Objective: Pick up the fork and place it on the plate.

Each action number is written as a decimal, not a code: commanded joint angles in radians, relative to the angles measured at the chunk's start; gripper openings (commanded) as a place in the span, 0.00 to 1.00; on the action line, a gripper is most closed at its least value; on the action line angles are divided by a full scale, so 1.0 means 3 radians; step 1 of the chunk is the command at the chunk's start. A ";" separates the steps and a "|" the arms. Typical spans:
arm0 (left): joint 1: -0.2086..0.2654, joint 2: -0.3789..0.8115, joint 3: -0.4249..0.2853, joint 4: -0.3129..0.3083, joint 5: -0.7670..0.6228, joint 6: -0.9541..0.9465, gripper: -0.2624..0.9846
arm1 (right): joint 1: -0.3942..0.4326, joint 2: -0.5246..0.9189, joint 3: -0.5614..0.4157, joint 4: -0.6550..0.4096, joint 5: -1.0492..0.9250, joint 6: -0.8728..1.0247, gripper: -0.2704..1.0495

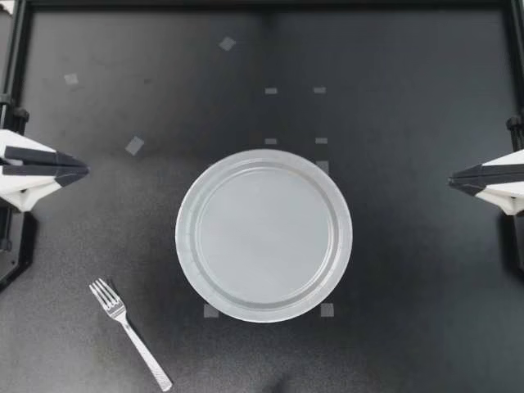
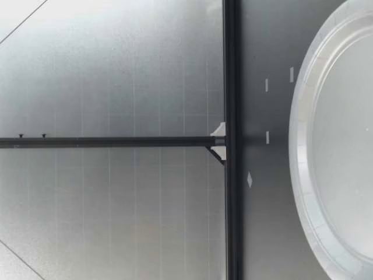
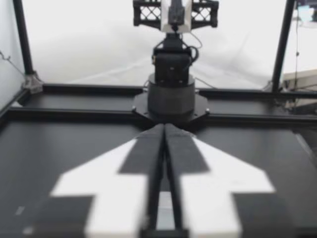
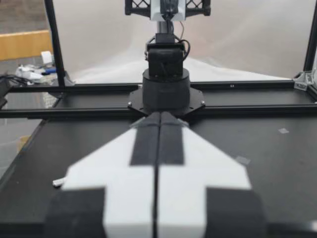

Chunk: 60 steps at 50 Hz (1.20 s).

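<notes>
The fork (image 1: pixel 133 334) lies diagonally at lower left of the frame, tines upper-left, handle lower-right, apart from the central paper plate (image 1: pixel 187 237). My left pincer (image 1: pixel 82 170) and right pincer (image 1: pixel 453 178) are each pressed together at the counter (image 1: pixel 409 327) sides.

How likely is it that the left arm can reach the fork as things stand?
Probably yes. The fork lies on bare table on that arm's side, with nothing between it and the left gripper; the plate sits apart. The shut gripper would need to open first.
</notes>
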 commanded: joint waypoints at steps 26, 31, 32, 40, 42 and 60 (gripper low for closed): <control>-0.0445 0.0557 -0.1171 -0.0020 0.2470 0.0869 0.55 | -0.0159 0.0061 0.0046 0.0010 -0.0031 -0.0015 0.20; -0.0578 0.0793 -0.1171 -0.0199 0.2465 0.0828 0.55 | -0.0271 0.0066 0.0056 0.0026 -0.0020 0.0005 0.20; -0.0598 0.0839 -0.1161 -0.0240 0.2465 0.0823 0.55 | -0.0281 0.0066 0.0056 0.0026 -0.0015 0.0005 0.20; -0.0787 0.1268 -0.1084 -0.0578 0.2511 0.0818 0.55 | -0.0337 0.0072 0.0061 0.0041 0.0005 0.0005 0.20; -0.0828 0.1340 -0.1084 -0.0629 0.2541 0.0823 0.55 | -0.0343 0.0072 0.0061 0.0041 0.0010 0.0005 0.20; -0.0931 0.2260 -0.1053 -0.0833 0.2915 0.0849 0.55 | -0.0343 0.0169 0.0133 0.0107 0.0010 0.0010 0.20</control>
